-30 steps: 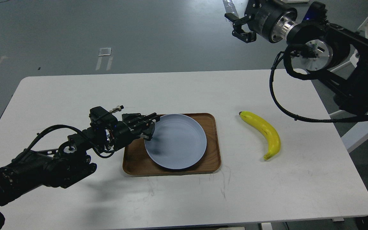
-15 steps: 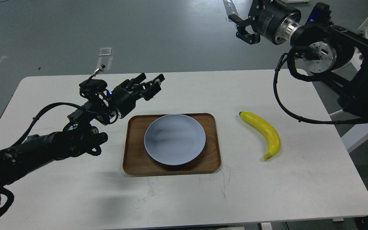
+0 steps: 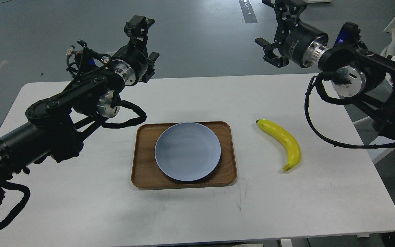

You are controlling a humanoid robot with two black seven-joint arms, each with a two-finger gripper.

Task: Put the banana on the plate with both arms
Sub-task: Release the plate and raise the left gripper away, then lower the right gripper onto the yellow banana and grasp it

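The yellow banana (image 3: 283, 142) lies on the white table (image 3: 81, 206), right of the tray and touching nothing. The pale blue plate (image 3: 187, 151) sits empty on the brown wooden tray (image 3: 144, 171) at the table's middle. My left gripper (image 3: 145, 41) is raised high over the table's far left part, pointing up and away, its fingers spread and empty. My right gripper (image 3: 275, 32) is raised above the far edge, well behind the banana, its fingers spread and empty.
The left arm's forearm (image 3: 63, 109) hangs over the table's left part. A black cable loop (image 3: 321, 116) from the right arm hangs near the table's right edge, behind the banana. Grey floor lies beyond the far edge.
My left gripper let go of the plate's left rim, rose and swung up and back. The plate stayed in place on the tray. My right gripper moved a little right and turned.
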